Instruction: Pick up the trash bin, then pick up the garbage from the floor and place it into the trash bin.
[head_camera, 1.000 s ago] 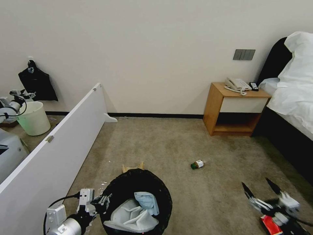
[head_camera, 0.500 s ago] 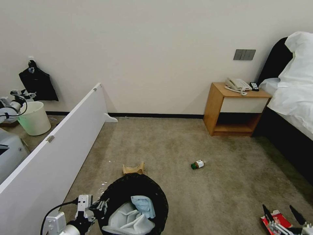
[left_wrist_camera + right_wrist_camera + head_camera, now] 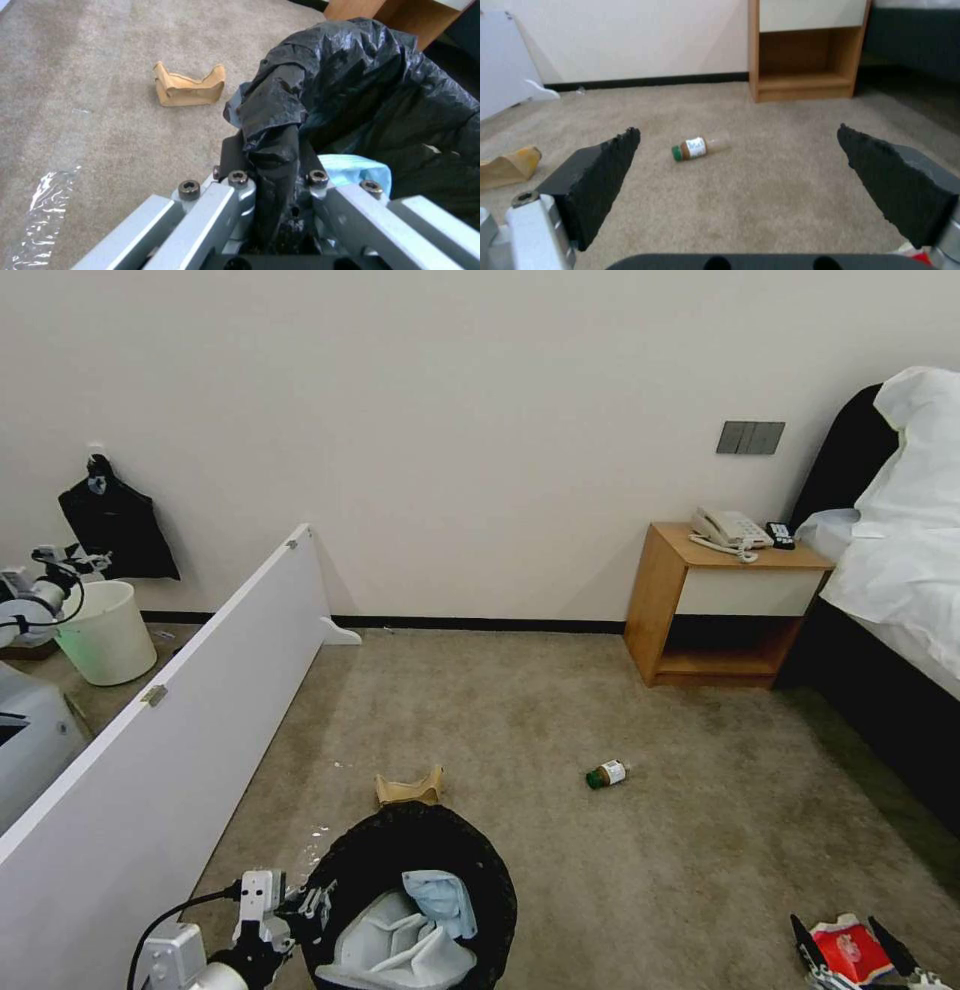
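Beige short-pile carpet (image 3: pixel 560 710) lay under everything I saw. My left gripper (image 3: pixel 272 165) was clamped on the rim of the round trash bin (image 3: pixel 420 850), pinching its crinkled black plastic liner; pale blue and white soft waste sat inside. Beyond it stood a torn brown paper bag (image 3: pixel 408 788). My right gripper (image 3: pixel 853 948), its dark wedge fingers spread wide, straddled a glossy red packet (image 3: pixel 850 955). A small green-capped bottle (image 3: pixel 694 147) lay on its side.

Left gripper (image 3: pixel 318 902) at lower left of head view, fingers (image 3: pixel 272 165) clamped together, arm entering from bottom edge. Right gripper (image 3: pixel 853 943) at lower right corner, dark fingers (image 3: pixel 600 165) spread wide apart.
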